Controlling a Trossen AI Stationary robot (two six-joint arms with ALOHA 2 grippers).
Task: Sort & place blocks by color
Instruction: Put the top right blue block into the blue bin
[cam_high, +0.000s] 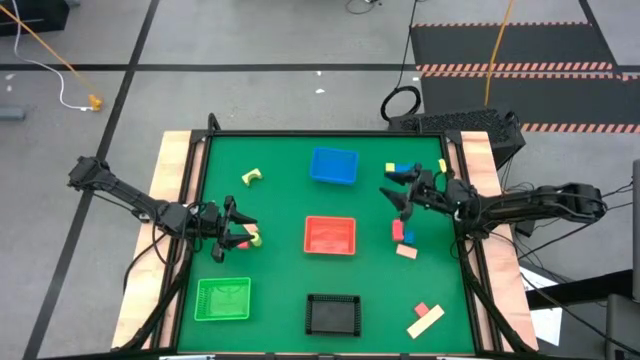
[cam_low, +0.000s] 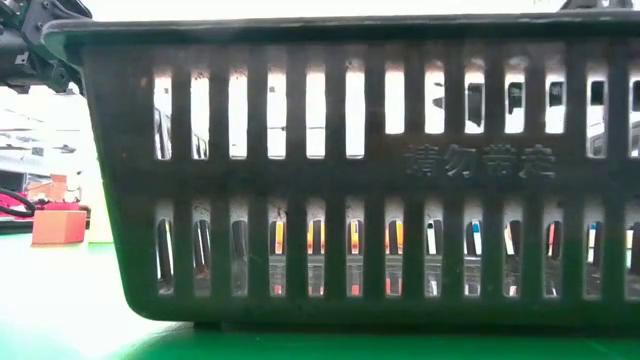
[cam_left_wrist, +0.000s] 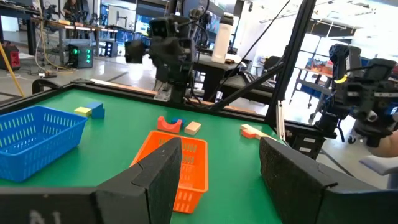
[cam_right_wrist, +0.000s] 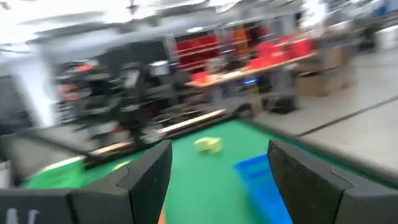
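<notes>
Hovering apart, my left gripper (cam_high: 243, 232) and right gripper (cam_high: 393, 192) both stood open and empty over the green table (cam_high: 280, 205).

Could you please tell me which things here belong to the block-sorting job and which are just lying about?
Job: blocks, such as the yellow arch and tan bar; blue bin, red bin, green bin, black bin.
Lying about: cable coil, floor mats.

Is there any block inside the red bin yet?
No. In the high view the red bin shows only its own mesh floor, with no block inside.
</notes>
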